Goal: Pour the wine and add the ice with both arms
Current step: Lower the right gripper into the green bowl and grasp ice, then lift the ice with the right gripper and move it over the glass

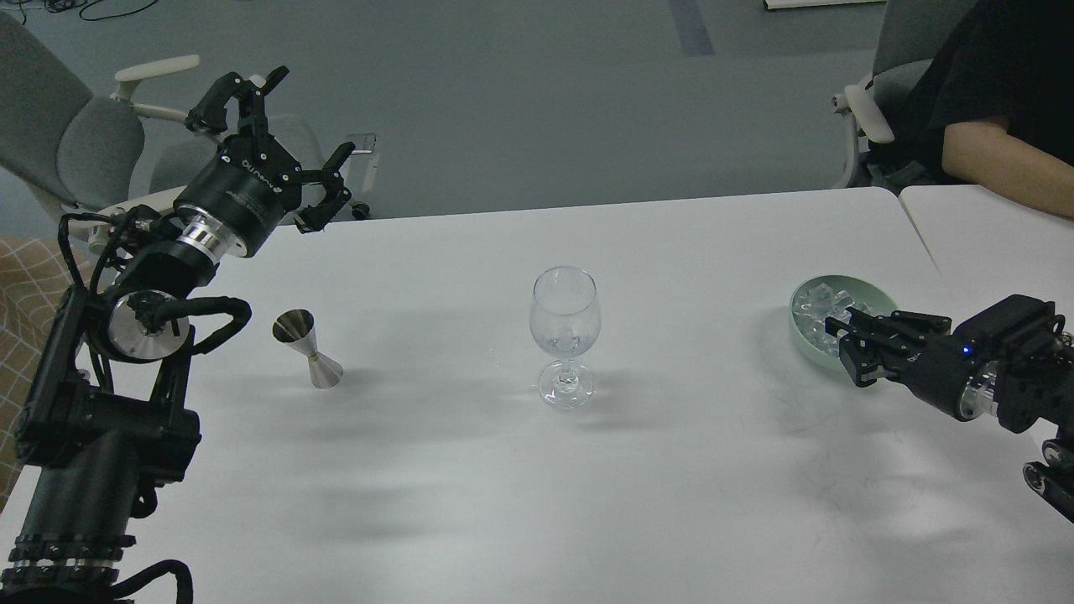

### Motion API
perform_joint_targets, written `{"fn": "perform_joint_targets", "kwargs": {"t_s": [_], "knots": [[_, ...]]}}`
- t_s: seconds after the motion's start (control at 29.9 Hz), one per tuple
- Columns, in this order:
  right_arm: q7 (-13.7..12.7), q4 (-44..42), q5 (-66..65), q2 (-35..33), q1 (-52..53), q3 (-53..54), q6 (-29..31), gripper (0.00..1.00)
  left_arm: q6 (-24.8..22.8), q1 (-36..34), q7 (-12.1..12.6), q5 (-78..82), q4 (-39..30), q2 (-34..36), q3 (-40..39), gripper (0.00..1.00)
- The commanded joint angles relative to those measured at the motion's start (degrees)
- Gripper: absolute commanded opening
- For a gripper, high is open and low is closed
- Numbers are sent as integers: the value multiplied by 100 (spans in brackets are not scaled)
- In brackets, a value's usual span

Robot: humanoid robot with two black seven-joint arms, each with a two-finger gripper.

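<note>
An empty clear stemmed wine glass (pixel 565 323) stands upright at the table's middle. A steel jigger (pixel 307 347) stands to its left. A pale green bowl (pixel 877 290) at the right holds a heap of clear ice (pixel 815 304). My right gripper (pixel 839 337) reaches in from the right, its fingertips down in the bowl's near side among the ice. The fingers stand close together, and I cannot tell whether they hold a cube. My left gripper (pixel 312 114) is open and empty, raised above the table's far left corner, behind the jigger.
A person's bare arm (pixel 998 164) rests on a second white table (pixel 990 243) at the far right. Grey office chairs (pixel 75 143) stand behind the far left corner. The white table (pixel 671 486) bears the glass, jigger and bowl.
</note>
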Motion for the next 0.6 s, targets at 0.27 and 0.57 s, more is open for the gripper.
{"fn": "perform_joint_targets", "kwargs": {"t_s": [0.27,0.57], "knots": [[-3,1449,228,-1143,6,85,0,0,26,53,3,0,-80,1,0,98],[-12,3479,835,-2313,59,437,299,0,35,53,3,0,-89,-17,9,98]]}}
